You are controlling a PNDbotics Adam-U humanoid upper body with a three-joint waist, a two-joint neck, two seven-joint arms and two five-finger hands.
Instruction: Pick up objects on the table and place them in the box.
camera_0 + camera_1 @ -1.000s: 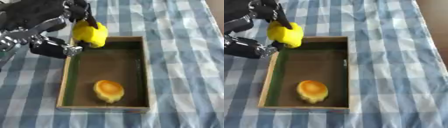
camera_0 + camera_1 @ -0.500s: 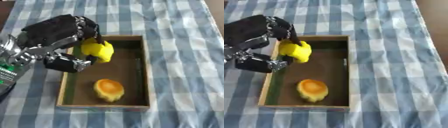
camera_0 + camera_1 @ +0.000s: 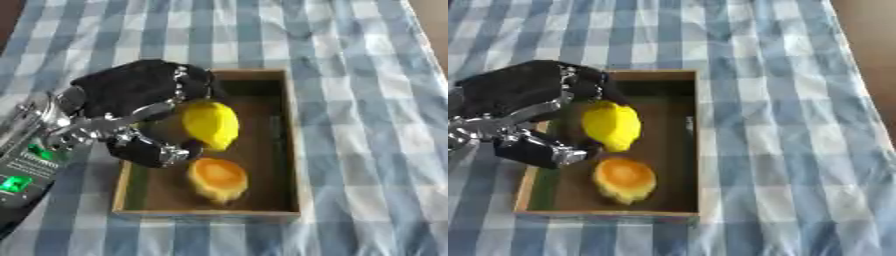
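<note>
A wooden box lies on the checked cloth in the middle of both views. My left hand reaches over its left wall, fingers and thumb curled round a yellow lemon. The lemon hangs inside the box, over its middle part. Below it, on the box floor near the front wall, rests an orange and yellow round bun. The lemon's lower end comes close to that bun; I cannot tell if they touch. My right hand shows in neither view.
A blue and white checked cloth covers the table all round the box. My left forearm, silver with a green light, runs down to the lower left corner. The table's edge shows at the upper right.
My left hand has carried the lemon from above the box's far left corner down and toward me, into the box. The camera has not shifted.
</note>
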